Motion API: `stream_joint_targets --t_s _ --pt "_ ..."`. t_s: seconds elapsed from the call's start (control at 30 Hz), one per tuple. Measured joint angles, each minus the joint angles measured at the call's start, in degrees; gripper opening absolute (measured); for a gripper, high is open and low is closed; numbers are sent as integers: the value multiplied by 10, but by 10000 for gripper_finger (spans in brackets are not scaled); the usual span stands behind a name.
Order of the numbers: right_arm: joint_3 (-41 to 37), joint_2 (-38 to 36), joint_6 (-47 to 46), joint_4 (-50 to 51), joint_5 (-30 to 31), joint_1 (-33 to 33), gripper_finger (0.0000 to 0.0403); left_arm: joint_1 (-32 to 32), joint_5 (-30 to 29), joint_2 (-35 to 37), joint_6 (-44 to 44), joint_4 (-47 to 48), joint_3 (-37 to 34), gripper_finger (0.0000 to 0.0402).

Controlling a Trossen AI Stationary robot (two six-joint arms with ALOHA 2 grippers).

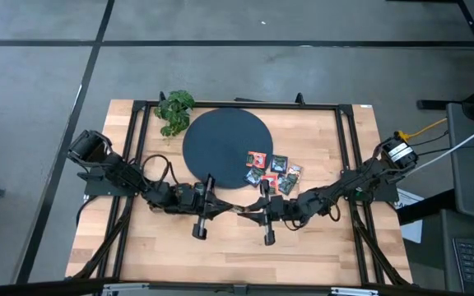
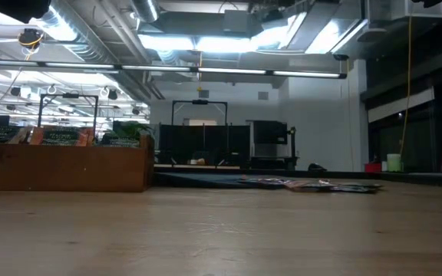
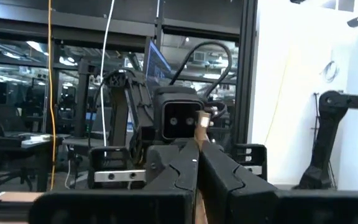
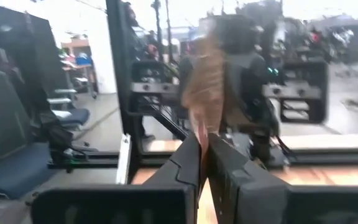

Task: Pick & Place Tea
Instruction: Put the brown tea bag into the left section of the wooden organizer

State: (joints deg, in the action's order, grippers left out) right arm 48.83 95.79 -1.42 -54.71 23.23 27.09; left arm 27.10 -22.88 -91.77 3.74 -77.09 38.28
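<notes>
A thin tan-brown tea sachet is seen pinched between the closed fingers of the right gripper, and an edge of the same sachet appears between the closed fingers of the left gripper, the two meeting over the near middle of the wooden table. A slip or tear is judged possible if either arm is drawn away while both are clamped on so flimsy a packet. The remaining tea sachets, red, black and dark green with light labels, are scattered at the right edge of the dark disc.
</notes>
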Motion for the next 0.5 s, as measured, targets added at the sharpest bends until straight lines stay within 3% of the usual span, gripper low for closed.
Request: stream_joint_targets --t_s 0.17,0.33,0.5 --pt "1 0 -48 85 10 0 15 10 -9 1 -28 39 -1 12" --pt "0 0 -110 157 9 2 16 14 -14 15 -101 136 -1 30" --pt "0 0 -180 227 -33 6 16 10 16 36 -202 254 1 58"
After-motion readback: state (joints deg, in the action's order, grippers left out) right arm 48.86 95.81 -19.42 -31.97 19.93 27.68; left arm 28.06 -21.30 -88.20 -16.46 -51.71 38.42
